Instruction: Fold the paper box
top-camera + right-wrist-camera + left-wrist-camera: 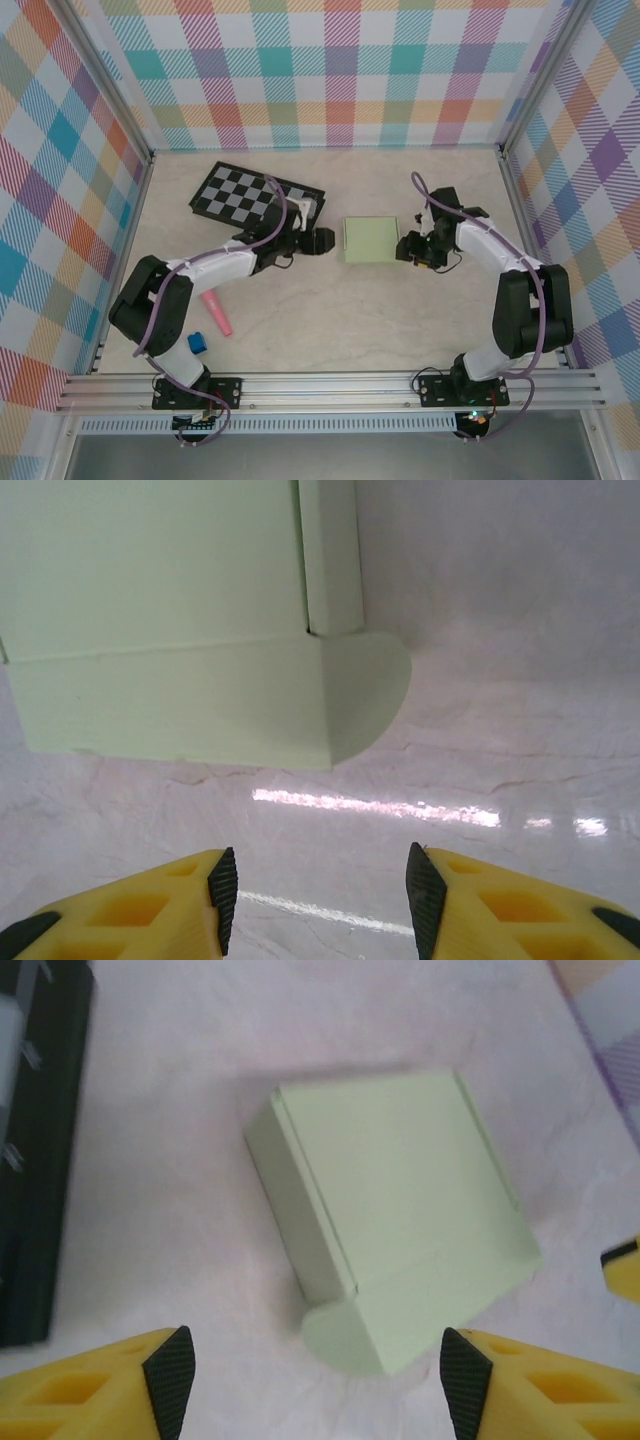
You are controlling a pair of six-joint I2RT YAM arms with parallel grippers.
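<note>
Item 1. We record the paper box [372,240]: pale green card, folded into a flat closed rectangle, plain and unmarked. It lies on the table [330,330] a little right of the middle, between the two grippers and touching neither. In the left wrist view we note a rounded tab [335,1335] sticking out at the box's near lower corner and resting flat on the surface.

Item 2. We list the left gripper [325,241] just left of the box. Its yellow fingers with black pads [168,1375] stand well apart, with only bare table between them and the box lying just ahead.

Item 3. We list the right gripper [408,247] just right of the box. Its fingers [222,890] are likewise parted, holding nothing, with the box's side a short way in front.

Item 4. We enter a black-and-grey checkerboard [240,192] at the far left of the table, lying flat and askew, with the left gripper's wrist over its right end.

Item 5. We enter a pink pen [217,312] and a small blue object [197,343] near the left arm's base, well apart from the box.

Item 6. We note plaid walls [340,70] around the table.
</note>
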